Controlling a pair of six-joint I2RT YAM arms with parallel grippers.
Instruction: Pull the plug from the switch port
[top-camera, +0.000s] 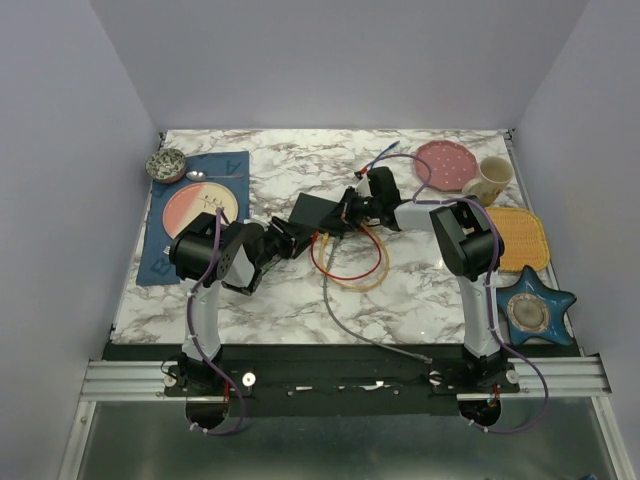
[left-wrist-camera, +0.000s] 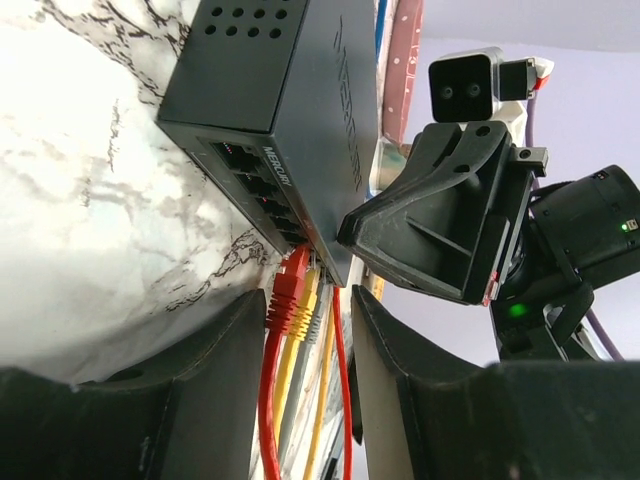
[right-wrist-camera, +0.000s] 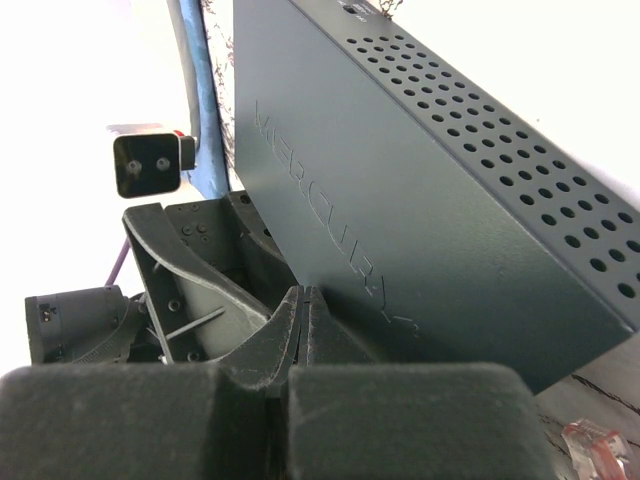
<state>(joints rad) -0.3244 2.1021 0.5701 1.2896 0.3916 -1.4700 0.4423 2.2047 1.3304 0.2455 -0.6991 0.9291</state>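
Note:
The switch (top-camera: 318, 211) is a flat black box lying mid-table. In the left wrist view its socket row (left-wrist-camera: 258, 190) faces my left gripper. A red plug (left-wrist-camera: 289, 285), a yellow plug (left-wrist-camera: 302, 303) and a grey plug (left-wrist-camera: 318, 318) sit in the end sockets. My left gripper (left-wrist-camera: 308, 296) is open, its fingers (left-wrist-camera: 215, 385) on either side of the plugs and their cables. It also shows in the top view (top-camera: 297, 237). My right gripper (right-wrist-camera: 303, 298) is shut, its tips pressed on the switch's flat top (right-wrist-camera: 420, 200), seen from above (top-camera: 350, 205).
Red and yellow cables (top-camera: 350, 268) loop in front of the switch, and a grey cable (top-camera: 352, 322) trails to the near edge. A pink plate (top-camera: 447, 165), a cup (top-camera: 488, 180), a yellow mat (top-camera: 518, 238) and a star dish (top-camera: 535, 310) stand right. A placemat (top-camera: 160, 258) with a plate lies left.

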